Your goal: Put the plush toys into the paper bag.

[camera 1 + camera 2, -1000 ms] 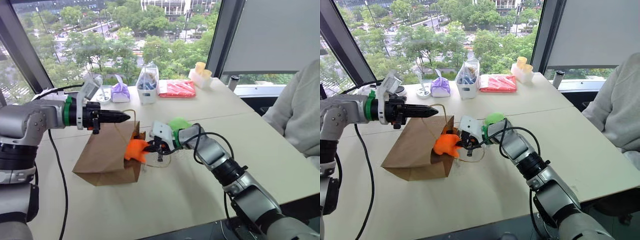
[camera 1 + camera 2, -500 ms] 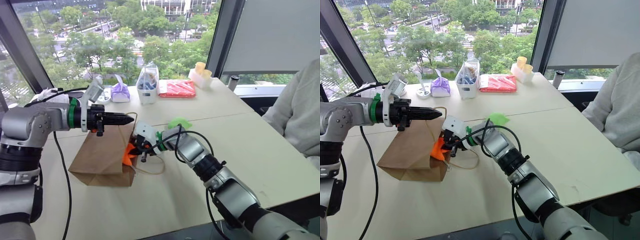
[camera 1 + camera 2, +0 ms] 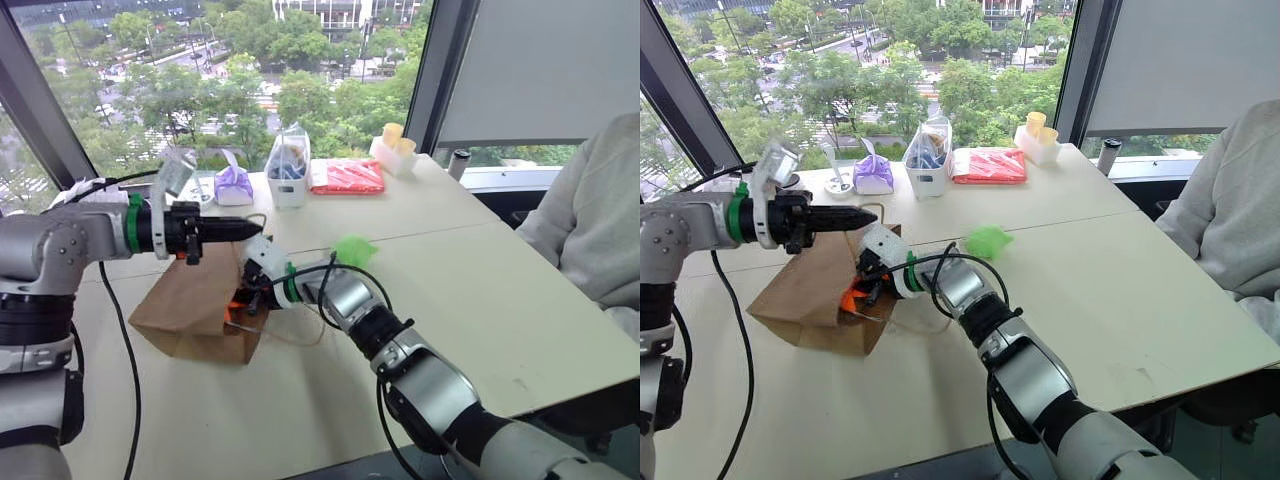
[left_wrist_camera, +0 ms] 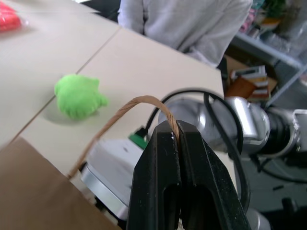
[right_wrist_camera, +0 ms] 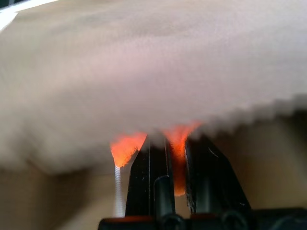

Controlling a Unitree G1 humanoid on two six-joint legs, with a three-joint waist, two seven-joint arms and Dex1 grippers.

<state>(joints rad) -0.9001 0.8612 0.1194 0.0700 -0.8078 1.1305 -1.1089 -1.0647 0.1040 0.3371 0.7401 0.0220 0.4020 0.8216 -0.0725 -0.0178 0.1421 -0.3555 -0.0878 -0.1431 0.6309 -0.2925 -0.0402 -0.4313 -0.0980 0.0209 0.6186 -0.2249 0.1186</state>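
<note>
Still, no readable writing marks the paper bag (image 3: 190, 305).

A big pale beige table (image 3: 480, 300) fills the room's middle, with a thin seam line across its top. Behind it, tall glass windows (image 3: 200, 70) with dark slanted frames (image 3: 40, 110) show green trees and a street far below. Soft daylight comes in. A grey blind (image 3: 540, 60) covers the window on the right.
</note>
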